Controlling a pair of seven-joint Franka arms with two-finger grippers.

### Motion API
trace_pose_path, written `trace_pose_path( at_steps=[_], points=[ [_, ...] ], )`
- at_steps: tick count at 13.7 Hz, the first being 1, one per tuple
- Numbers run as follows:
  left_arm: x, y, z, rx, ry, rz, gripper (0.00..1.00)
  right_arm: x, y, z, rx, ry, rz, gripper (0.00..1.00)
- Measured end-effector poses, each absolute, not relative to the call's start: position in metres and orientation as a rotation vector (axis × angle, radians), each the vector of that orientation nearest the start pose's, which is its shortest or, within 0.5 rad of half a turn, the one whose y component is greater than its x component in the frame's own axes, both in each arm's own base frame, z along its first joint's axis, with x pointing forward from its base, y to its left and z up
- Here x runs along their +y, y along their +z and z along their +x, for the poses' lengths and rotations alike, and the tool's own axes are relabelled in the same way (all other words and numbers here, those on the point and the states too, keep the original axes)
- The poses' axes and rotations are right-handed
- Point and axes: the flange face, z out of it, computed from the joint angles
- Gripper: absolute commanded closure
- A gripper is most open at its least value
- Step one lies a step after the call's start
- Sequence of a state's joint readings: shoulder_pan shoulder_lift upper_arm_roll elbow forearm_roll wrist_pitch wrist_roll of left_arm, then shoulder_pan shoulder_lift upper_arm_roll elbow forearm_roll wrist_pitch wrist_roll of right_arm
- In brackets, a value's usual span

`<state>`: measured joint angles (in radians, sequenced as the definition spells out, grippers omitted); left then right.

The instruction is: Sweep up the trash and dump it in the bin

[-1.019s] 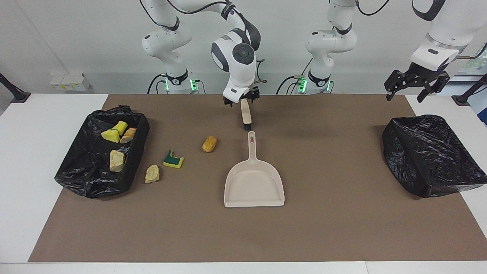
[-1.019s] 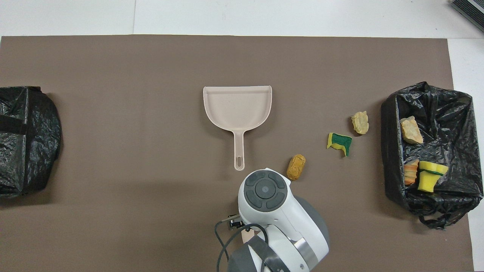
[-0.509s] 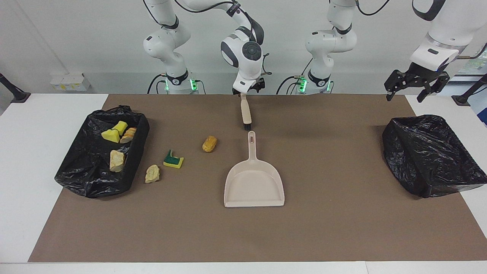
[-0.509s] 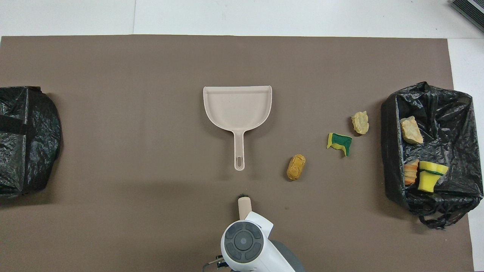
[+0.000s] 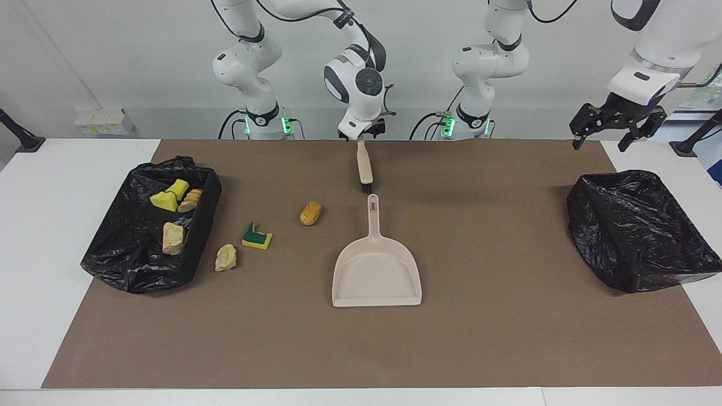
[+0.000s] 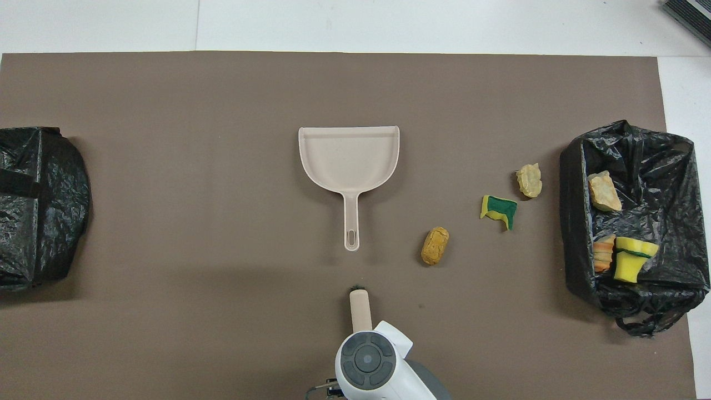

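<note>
Three pieces of trash lie on the brown mat: a tan-orange chunk [image 5: 311, 213], a green-and-yellow sponge bit [image 5: 257, 237] and a pale beige lump [image 5: 226, 257]. Beside them, at the right arm's end, a black-lined bin [image 5: 132, 265] holds a yellow wedge [image 5: 168, 197], a striped chunk [image 5: 190, 200] and a beige lump [image 5: 172, 237]. The beige brush [image 5: 365, 166] lies flat, bristles toward the handle of the empty dustpan [image 5: 377, 273]. My right gripper [image 5: 361, 134] hangs open over the brush's handle end, apart from it. My left gripper [image 5: 615, 131] waits open, raised over the other bin.
A second black-lined bin [image 5: 637, 231] sits at the left arm's end of the mat, with nothing showing in it. In the overhead view the right arm's wrist [image 6: 369, 364] covers the end of the brush [image 6: 360, 306] nearest the robots. White table borders the mat.
My right gripper has come down lower and pulled back toward the robots. The brush stays flat where it was. The left arm has not moved.
</note>
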<state>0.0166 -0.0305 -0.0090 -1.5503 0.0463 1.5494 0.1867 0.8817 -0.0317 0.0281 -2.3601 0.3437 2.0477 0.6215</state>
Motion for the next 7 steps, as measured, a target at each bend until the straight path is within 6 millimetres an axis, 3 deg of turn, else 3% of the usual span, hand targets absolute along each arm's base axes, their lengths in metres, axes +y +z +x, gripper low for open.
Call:
trace_pose_path(
  at_steps=[1, 4, 7],
  points=[
    [0.0091, 0.6491, 0.5432, 0.274, -0.038, -3.08, 0.0, 0.3808, 0.3234, 0.2688, -0.091, 0.619, -3.064, 0.3],
    [0.0091, 0.6491, 0.5432, 0.274, -0.038, -3.08, 0.0, 0.3819, 0.323, 0.2668, -0.059, 0.629, -3.063, 0.36],
    [0.0091, 0.6491, 0.5432, 0.274, -0.038, -3.08, 0.0, 0.3814, 0.3224, 0.2663, -0.058, 0.633, -3.064, 0.56]
  ],
)
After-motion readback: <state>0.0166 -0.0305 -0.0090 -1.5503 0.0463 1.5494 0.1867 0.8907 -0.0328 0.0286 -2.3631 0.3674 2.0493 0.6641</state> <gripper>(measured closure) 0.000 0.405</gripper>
